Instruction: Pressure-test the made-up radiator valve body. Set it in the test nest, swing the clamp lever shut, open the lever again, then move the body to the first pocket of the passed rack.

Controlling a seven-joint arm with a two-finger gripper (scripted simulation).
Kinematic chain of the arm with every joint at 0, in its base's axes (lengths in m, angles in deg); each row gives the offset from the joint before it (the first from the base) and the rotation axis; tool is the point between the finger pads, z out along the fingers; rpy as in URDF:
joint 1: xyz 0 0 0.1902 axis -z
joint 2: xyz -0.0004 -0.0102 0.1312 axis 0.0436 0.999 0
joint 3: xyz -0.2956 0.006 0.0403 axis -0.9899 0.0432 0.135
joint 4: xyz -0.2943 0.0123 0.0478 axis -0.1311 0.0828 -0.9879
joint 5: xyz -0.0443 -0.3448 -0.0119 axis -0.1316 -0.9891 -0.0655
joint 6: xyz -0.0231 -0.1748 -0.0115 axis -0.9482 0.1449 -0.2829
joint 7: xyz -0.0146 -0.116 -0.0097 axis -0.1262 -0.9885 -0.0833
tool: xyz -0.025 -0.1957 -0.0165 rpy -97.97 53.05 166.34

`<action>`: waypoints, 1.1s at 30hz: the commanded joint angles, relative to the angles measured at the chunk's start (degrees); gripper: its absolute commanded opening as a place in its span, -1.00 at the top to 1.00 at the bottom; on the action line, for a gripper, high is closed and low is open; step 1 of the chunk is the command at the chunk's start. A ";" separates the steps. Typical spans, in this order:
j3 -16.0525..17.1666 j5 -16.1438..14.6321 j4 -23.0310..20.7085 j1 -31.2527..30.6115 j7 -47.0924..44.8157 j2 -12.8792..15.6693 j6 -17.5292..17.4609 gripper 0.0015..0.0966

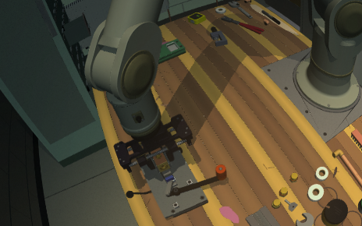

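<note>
The valve body [160, 161], a small brass-coloured piece, sits at the far end of the grey test nest plate [174, 187] on the left rim of the bench. My gripper [160, 163] is straight above it and stands open around it, gripping nothing. The clamp lever [198, 183] lies swung out to the right, ending in an orange knob [220, 170]. The arm's wrist hides most of the body and the nest's back end. I cannot pick out the passed rack for certain.
Behind the work stand a green cabinet [30, 78] and the arm's base [330, 74] on a grey plate. Washers [316, 191], brass nuts, a dark cap and a copper pipe lie lower right. Hand tools lie at the far end.
</note>
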 commanded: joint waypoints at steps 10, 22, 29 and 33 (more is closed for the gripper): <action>-0.36 -0.41 0.04 -0.28 0.33 0.43 -0.53 -0.01; -0.39 -0.44 0.05 -0.30 0.35 0.46 -0.57 -0.01; -0.39 -0.44 0.05 -0.30 0.35 0.46 -0.57 0.22; -0.39 -0.44 0.05 -0.30 0.35 0.47 -0.57 0.39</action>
